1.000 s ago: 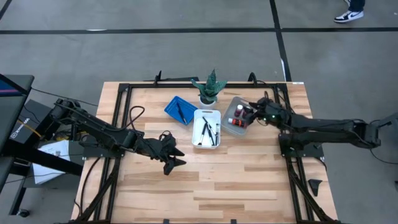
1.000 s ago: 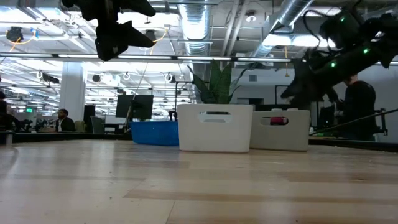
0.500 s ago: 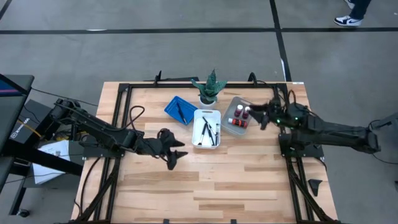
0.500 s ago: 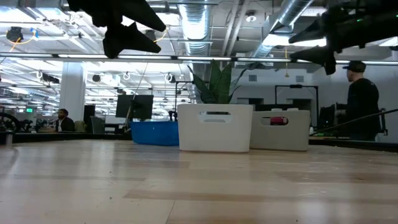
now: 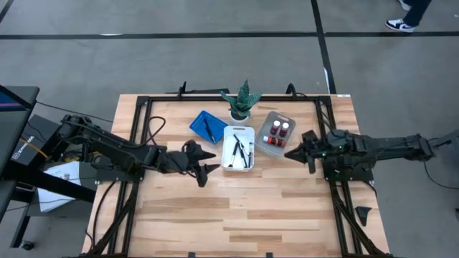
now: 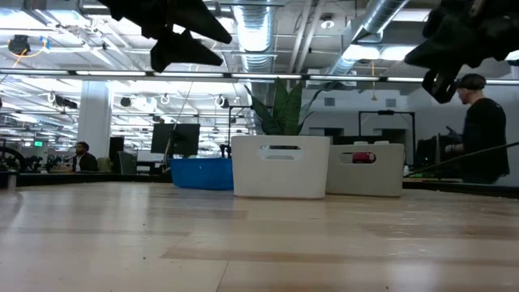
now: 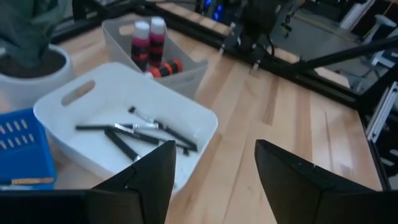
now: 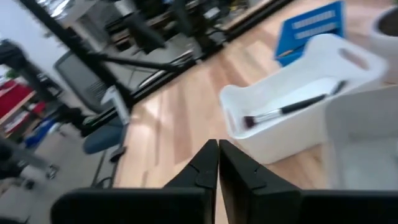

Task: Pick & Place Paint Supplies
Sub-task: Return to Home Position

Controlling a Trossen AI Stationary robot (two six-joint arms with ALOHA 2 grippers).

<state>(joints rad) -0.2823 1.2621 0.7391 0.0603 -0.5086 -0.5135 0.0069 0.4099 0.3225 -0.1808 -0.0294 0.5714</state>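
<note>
Several dark-handled paintbrushes [image 7: 140, 132] lie in the white tray [image 5: 239, 147]. One more brush [image 5: 209, 129] rests in the blue tray [image 5: 207, 126]. Two red bottles [image 7: 150, 38] with white caps stand in the grey tray [image 5: 276, 135], and a third [image 7: 164, 67] lies beside them. My left gripper [image 5: 205, 169] hovers open above the table, just left of the white tray. My right gripper [image 5: 290, 153] is shut on nothing, in the air just near and right of the grey tray.
A small potted plant [image 5: 242, 101] stands behind the trays at the far edge. Black frame rails [image 5: 140, 143] run along the table's left, right and far sides. Bare wood [image 5: 244, 208] fills the near half. A person [image 6: 483, 138] stands beyond the table.
My right gripper has drawn back from above the grey tray toward the table's near edge and has shut with nothing between its fingers. My left gripper has drifted a little toward the white tray, still open.
</note>
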